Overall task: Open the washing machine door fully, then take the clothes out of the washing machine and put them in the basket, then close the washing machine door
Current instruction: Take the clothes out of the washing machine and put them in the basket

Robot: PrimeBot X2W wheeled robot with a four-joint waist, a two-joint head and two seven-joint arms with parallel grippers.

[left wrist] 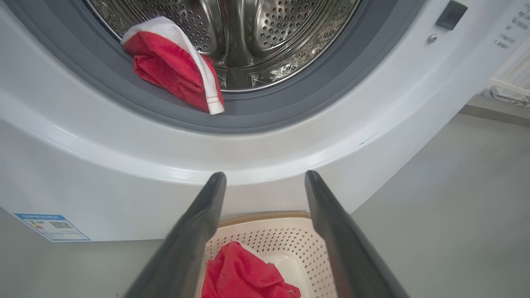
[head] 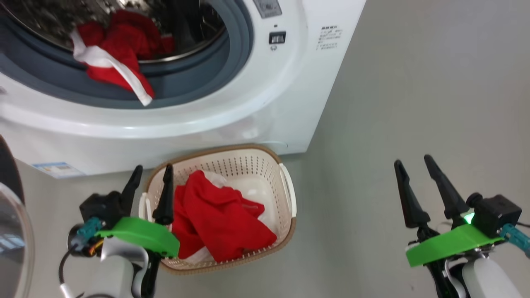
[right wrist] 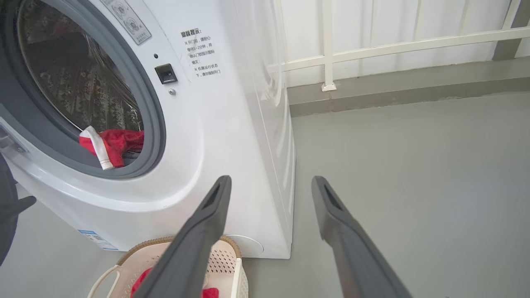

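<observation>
Grey floor (head: 414, 91): left gripper (head: 153, 167) jaws apart, empty, over basket (head: 232, 148) left rim; red garment (head: 215, 215) inside, just right of it. Right gripper (head: 413, 159) apart, empty, well right. Behind: washing machine (head: 290, 82), door (head: 8, 174) open at left, red clothes (head: 120, 49) draped over gasket (head: 198, 82).

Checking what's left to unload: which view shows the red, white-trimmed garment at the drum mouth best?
Left wrist view: the red white-trimmed fabric garment is close, sharp, draped over the grey rubber gasket. Head view shows it bunched from above; right wrist view, small and sidelong.
</observation>
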